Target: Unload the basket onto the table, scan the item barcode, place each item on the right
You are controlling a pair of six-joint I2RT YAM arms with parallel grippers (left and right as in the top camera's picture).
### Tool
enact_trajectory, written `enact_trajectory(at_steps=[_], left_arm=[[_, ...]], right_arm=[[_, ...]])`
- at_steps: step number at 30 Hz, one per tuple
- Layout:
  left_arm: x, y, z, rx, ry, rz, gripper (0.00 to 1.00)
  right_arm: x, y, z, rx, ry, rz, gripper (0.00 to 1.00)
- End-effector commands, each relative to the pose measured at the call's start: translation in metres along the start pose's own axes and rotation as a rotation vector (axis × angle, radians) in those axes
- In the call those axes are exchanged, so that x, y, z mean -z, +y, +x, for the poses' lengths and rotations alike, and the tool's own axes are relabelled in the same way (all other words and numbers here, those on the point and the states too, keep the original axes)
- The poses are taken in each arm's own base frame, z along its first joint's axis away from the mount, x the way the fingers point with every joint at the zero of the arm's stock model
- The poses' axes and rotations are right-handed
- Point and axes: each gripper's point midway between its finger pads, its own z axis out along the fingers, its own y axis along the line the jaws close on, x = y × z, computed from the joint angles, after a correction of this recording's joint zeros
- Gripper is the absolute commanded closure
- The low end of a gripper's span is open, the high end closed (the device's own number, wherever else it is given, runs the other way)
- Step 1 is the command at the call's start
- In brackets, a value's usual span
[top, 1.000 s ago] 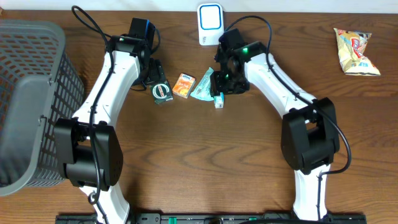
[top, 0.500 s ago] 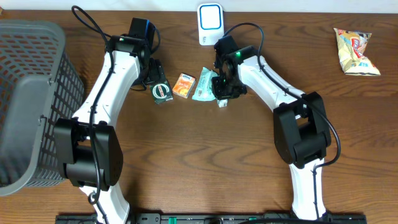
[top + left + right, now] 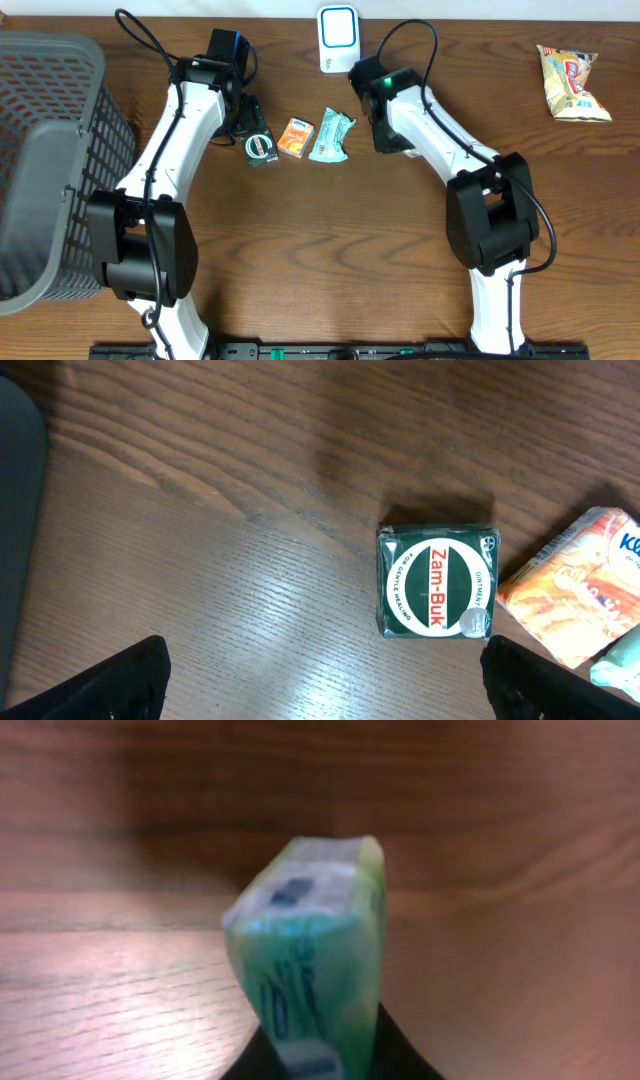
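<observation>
My right gripper [image 3: 320, 1065] is shut on a small green and white box [image 3: 310, 950], held upright over the wood; this box fills the middle of the right wrist view. Seen from overhead, the right gripper [image 3: 392, 140] sits right of the teal packet [image 3: 330, 137], and the arm hides the held box. The white scanner with a blue rim [image 3: 338, 38] stands at the back edge, just behind it. My left gripper [image 3: 330, 690] is open above bare table, with the green Zam-Buk box [image 3: 437, 580] just beyond its right finger.
An orange packet [image 3: 295, 137] lies between the Zam-Buk box [image 3: 261, 149] and the teal packet. A grey mesh basket [image 3: 50, 150] fills the left side. A yellow snack bag [image 3: 572, 82] lies at the far right.
The right gripper closed on the small green box that lay beside the teal packet and carried it off to the right. The left arm has not moved.
</observation>
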Motion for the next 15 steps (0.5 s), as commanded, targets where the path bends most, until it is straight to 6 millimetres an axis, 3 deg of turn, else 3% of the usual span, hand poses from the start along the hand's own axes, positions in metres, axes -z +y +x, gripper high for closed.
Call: enact_trajectory(at_steps=[1, 3, 7, 11, 15], left_arm=[[0.004, 0.001, -0.002, -0.006, -0.012, -0.002, 0.02], [0.004, 0.001, -0.002, -0.006, -0.011, -0.001, 0.02], [0.004, 0.001, -0.002, -0.006, -0.011, -0.001, 0.02], [0.004, 0.001, -0.002, -0.006, -0.011, -0.001, 0.02], [0.004, 0.001, -0.002, -0.006, -0.012, -0.002, 0.02]], right_arm=[[-0.016, 0.006, 0.019, -0.006, 0.018, 0.031, 0.72], [-0.017, 0.015, 0.026, 0.005, 0.039, -0.006, 0.62], [-0.007, 0.037, 0.031, 0.046, 0.052, -0.079, 0.21], [0.011, 0.043, 0.018, 0.06, 0.02, -0.114, 0.22], [0.039, 0.073, 0.002, 0.164, -0.014, -0.311, 0.35]])
